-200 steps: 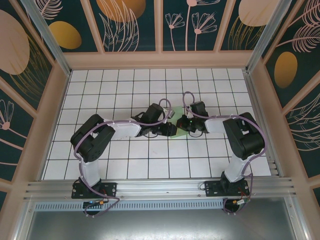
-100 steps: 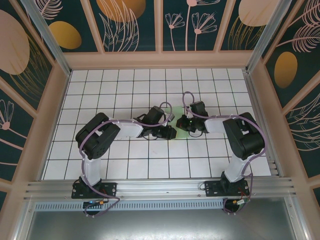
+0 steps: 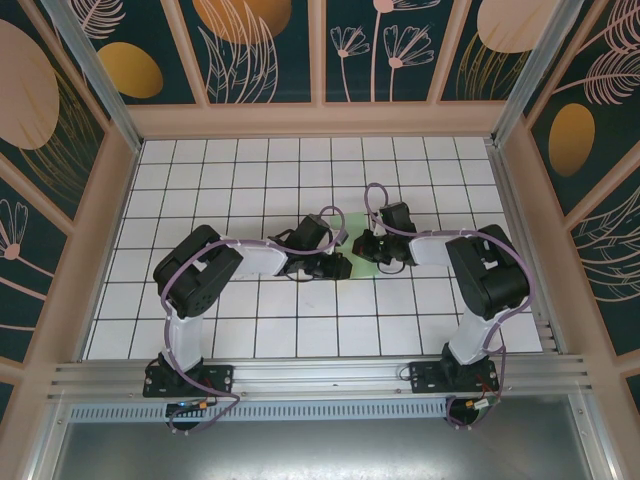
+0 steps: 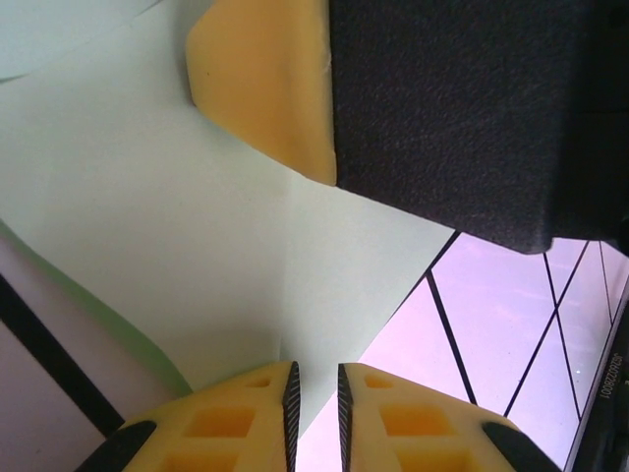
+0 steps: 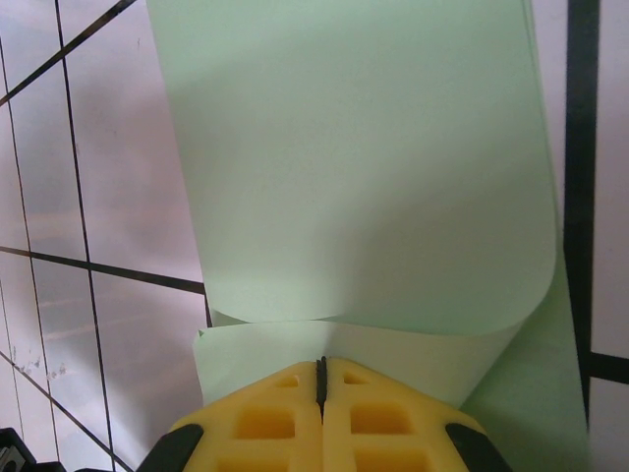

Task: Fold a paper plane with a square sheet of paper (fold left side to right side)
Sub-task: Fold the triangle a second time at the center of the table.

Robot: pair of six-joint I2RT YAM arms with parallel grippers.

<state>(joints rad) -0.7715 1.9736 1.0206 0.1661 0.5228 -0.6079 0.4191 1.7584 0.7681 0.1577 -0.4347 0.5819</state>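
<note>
The light green square sheet of paper (image 3: 361,222) lies at the middle of the tiled floor, mostly hidden under both wrists. In the right wrist view the sheet (image 5: 344,157) curls up and over in a soft loop. My right gripper (image 5: 321,362) is shut on its near edge. My left gripper (image 4: 314,379) hovers over the sheet (image 4: 177,197) with a narrow gap between its pads and a corner of paper below that gap. The right gripper's yellow fingertip (image 4: 265,79) shows close ahead. In the top view the left gripper (image 3: 343,265) and right gripper (image 3: 362,250) almost touch.
The white tiled floor (image 3: 250,180) with black grid lines spreads all round the sheet. Patterned walls (image 3: 320,60) enclose it on three sides. A metal rail (image 3: 320,375) with both arm bases runs along the near edge.
The left arm's elbow has swung inward toward the middle and its gripper has lowered slightly over the paper. The right arm has stayed put.
</note>
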